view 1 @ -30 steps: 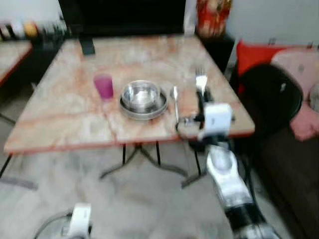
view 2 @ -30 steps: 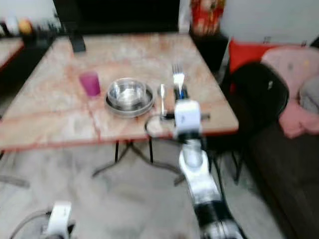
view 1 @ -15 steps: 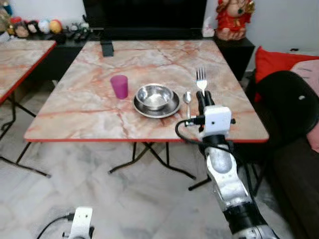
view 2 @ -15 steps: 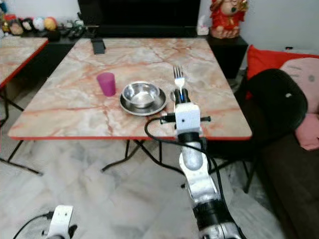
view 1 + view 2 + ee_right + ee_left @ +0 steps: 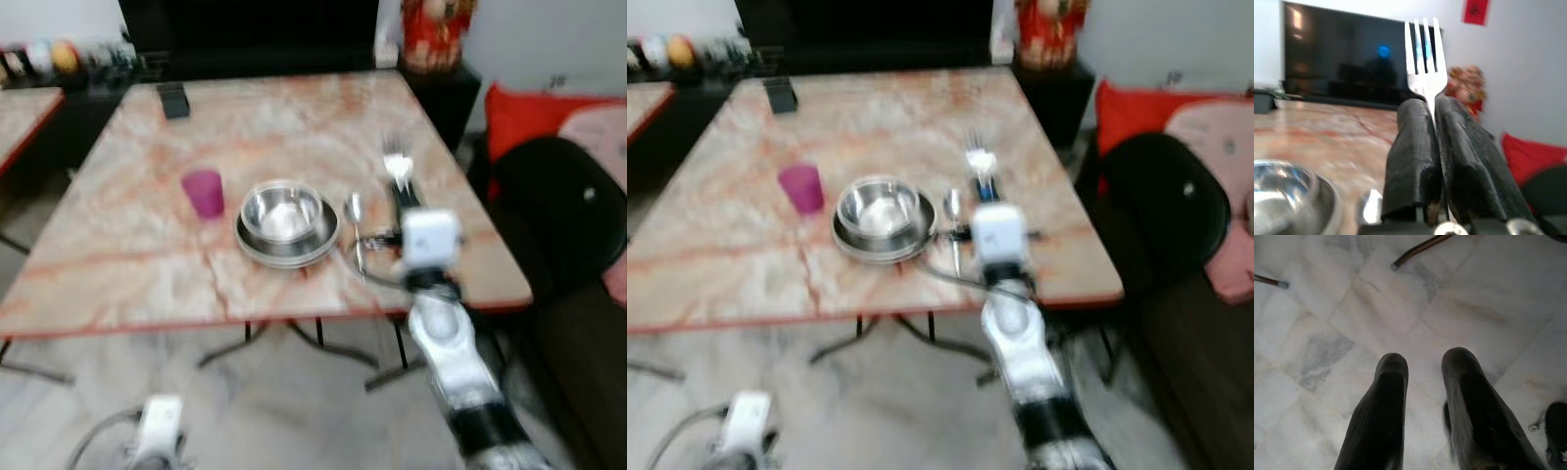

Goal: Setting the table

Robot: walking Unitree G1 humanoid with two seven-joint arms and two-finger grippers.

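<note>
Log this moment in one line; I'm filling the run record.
right claw: shut on fork over table | left claw: idle, open

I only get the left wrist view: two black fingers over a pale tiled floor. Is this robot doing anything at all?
Observer: Yes, with the other arm. The right gripper is shut on a fork, tines pointing away from it.
Operator: Where is that fork?
Observer: Over the table, near its right edge and right of a spoon.
Operator: What else is laid out?
Observer: A steel bowl on a plate, with a pink cup to its left.
Operator: And my arm?
Observer: The left gripper hangs low, fingers apart.
</note>
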